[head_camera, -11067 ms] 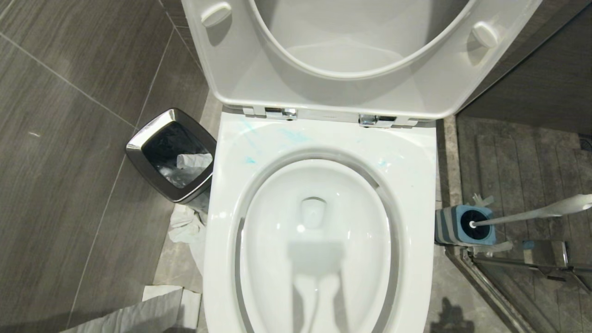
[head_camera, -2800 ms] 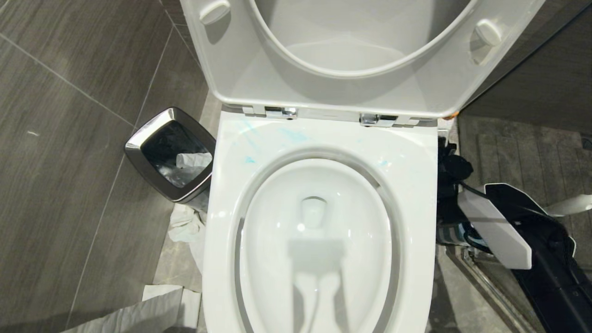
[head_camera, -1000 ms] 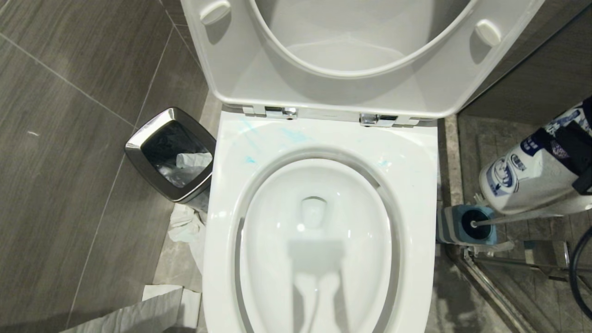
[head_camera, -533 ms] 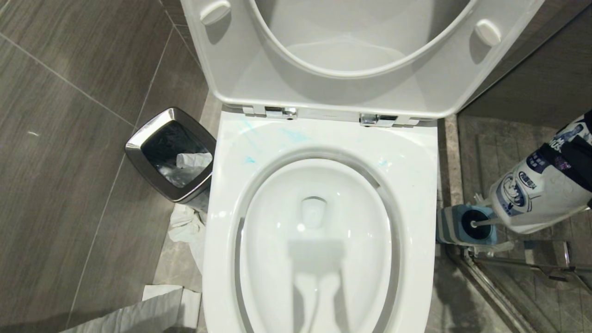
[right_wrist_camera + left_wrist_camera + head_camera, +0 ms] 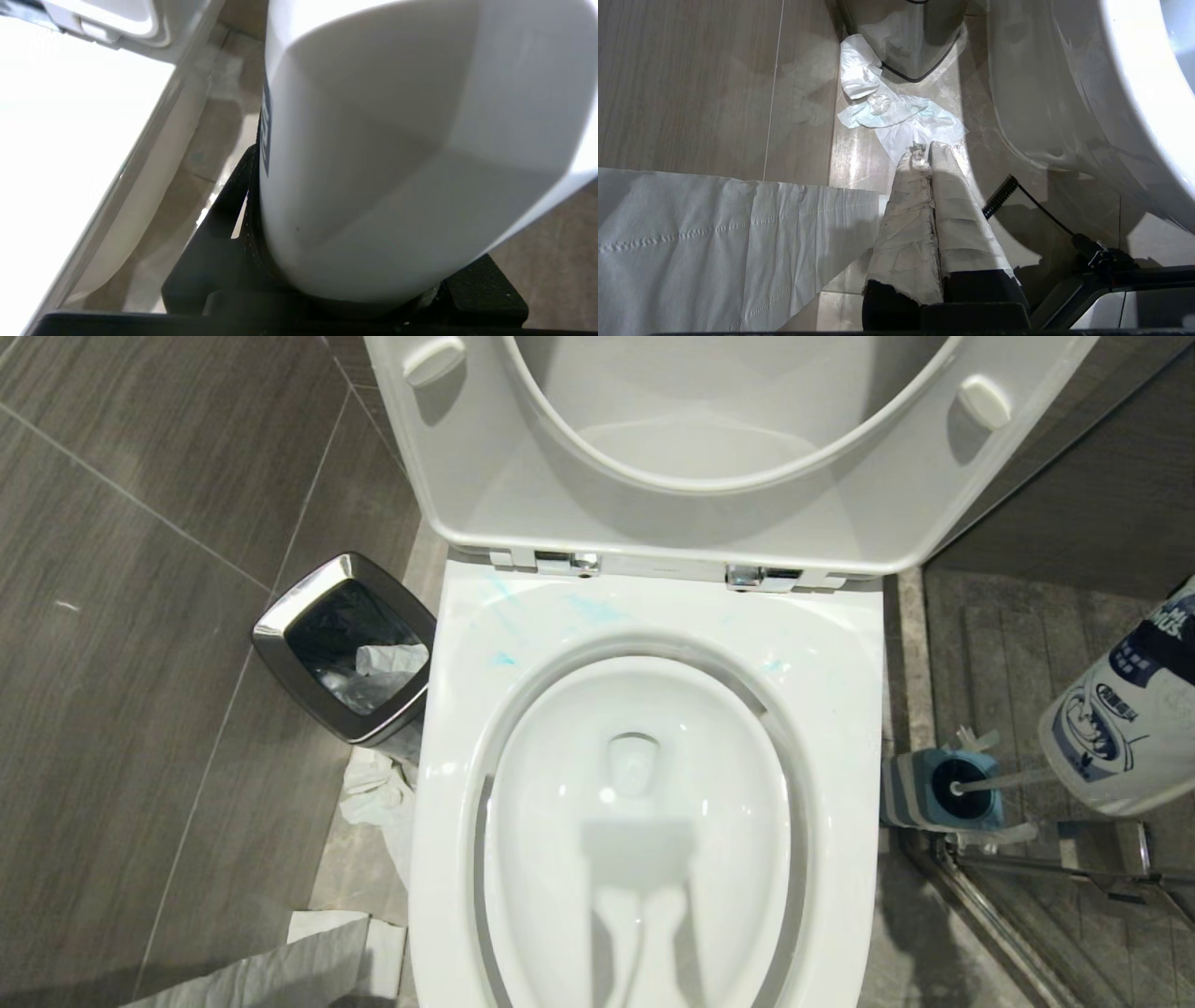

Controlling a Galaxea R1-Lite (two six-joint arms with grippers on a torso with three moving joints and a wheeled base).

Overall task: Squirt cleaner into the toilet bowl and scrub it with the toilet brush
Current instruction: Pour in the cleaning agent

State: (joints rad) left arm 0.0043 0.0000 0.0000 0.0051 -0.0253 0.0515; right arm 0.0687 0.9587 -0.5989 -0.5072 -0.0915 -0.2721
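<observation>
The toilet bowl (image 5: 644, 616) fills the middle of the head view, its seat and lid raised. Thin teal smears of cleaner (image 5: 593, 609) mark the back of its rim. A white cleaner bottle (image 5: 1125, 719) with a blue label hangs tilted at the right edge, above the floor beside the bowl. My right gripper (image 5: 359, 261) is shut on this bottle (image 5: 397, 140), black fingers (image 5: 240, 186) against its sides. The toilet brush (image 5: 1004, 779) stands in its blue-and-grey holder (image 5: 901, 793) just left of the bottle. My left gripper (image 5: 924, 149) is shut and empty, low beside the bowl's left flank.
A chrome-rimmed black trash bin (image 5: 280, 635) stands left of the toilet, with crumpled tissue (image 5: 373, 793) and a paper sheet (image 5: 714, 233) on the floor near it. A metal rail (image 5: 1074, 868) runs along the floor at the right, in front of the brush holder.
The bottle has drifted right and down towards the edge of the head view, and the black gripper on it has left that view. The left arm has kept still.
</observation>
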